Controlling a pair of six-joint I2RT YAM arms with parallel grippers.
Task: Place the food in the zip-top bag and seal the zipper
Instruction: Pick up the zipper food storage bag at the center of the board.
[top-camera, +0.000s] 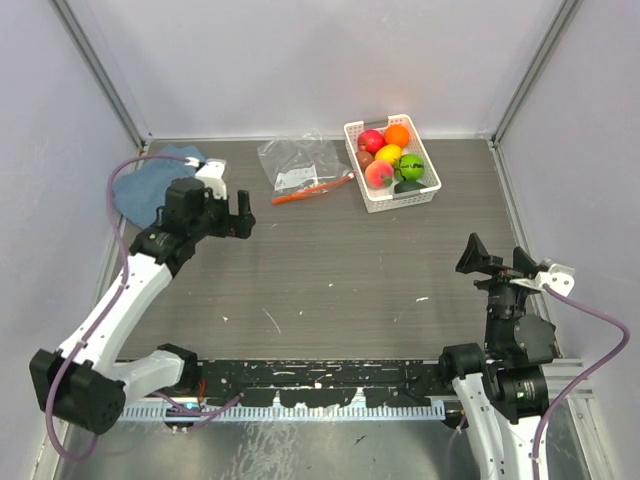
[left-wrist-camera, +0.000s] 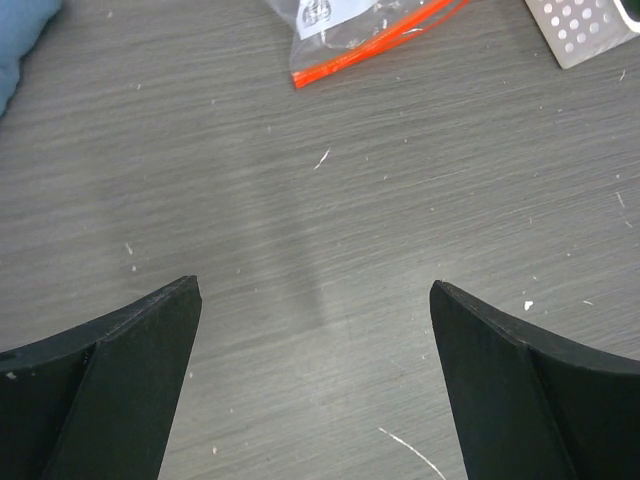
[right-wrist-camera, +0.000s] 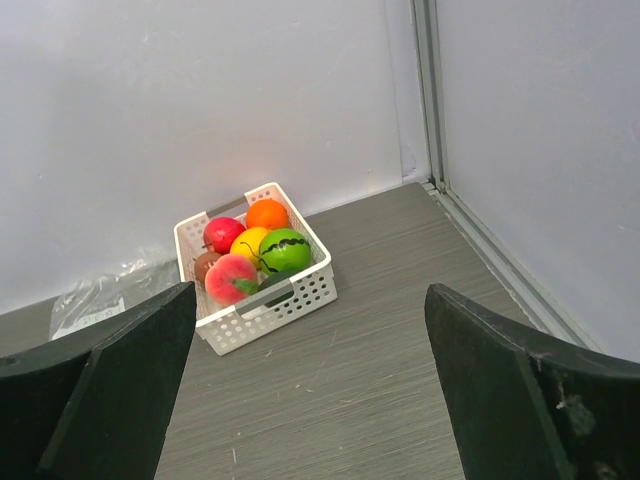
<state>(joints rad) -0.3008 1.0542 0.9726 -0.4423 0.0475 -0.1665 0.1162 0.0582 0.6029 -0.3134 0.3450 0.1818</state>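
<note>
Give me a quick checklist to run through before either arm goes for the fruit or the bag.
1. Left gripper open and holding nothing: ok.
2. Right gripper open and holding nothing: ok.
3. Food, all seven pieces together in the white basket: ok.
4. Zip-top bag lying flat on the table beside the basket, nothing on top of it: ok.
5. Zipper facing the arms along the bag's near edge: ok.
6. Bag mouth open wide enough for loading: cannot tell.
</note>
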